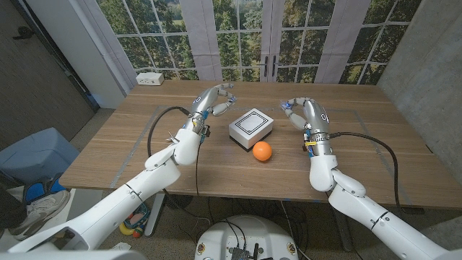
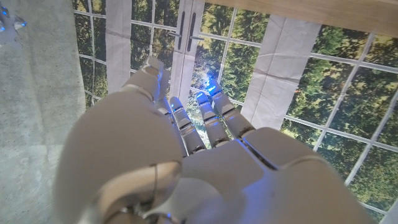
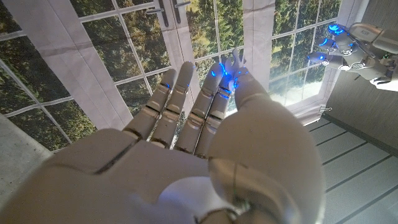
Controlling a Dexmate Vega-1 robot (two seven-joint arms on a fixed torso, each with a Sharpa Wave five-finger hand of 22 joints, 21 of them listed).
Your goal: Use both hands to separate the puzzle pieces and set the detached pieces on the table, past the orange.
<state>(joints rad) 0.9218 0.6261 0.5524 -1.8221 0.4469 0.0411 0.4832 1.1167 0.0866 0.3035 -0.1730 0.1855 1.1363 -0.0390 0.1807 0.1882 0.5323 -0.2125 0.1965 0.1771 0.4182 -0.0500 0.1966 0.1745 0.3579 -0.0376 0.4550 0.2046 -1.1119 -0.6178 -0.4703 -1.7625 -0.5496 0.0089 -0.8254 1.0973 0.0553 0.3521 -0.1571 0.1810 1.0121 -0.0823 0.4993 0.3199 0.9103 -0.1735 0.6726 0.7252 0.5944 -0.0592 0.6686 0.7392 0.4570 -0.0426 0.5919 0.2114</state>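
Right now we hold both hands raised over the tabletop, left hand (image 1: 216, 100) and right hand (image 1: 303, 112) each released and grasping nothing. Between them the white puzzle block (image 1: 250, 126) (black square outline on top) sits mid-table, still whole, with the orange (image 1: 262, 150) just beside it toward the near edge.

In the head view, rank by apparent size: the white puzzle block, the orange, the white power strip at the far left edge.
1. White puzzle block
2. Orange
3. Power strip, though it lies farther from the camera, so its rank against the orange is unsure.
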